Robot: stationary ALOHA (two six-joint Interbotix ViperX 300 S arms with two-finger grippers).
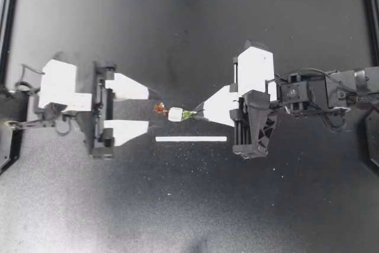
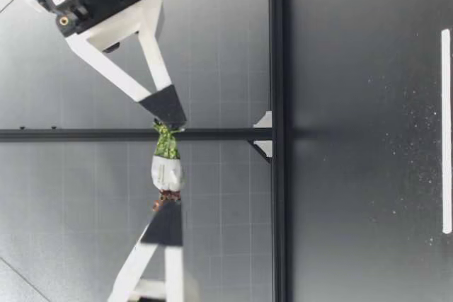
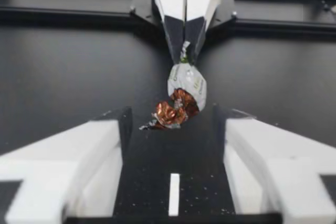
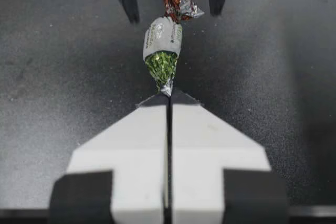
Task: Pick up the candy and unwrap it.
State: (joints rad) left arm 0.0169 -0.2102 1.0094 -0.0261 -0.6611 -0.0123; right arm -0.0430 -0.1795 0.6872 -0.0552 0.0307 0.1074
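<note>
Candy (image 1: 176, 114) — green tail tip hidden inside clamped right end effector (image 1: 199, 111).

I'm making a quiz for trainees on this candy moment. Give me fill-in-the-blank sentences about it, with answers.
My right gripper is shut on the ____ twisted end of the candy.
My left gripper has its fingers ____, with the coppery end between them.
The candy is held ____ the table, not resting on it.
A thin ____ strip lies on the table.
Missing words: green; open; above; white.
</note>
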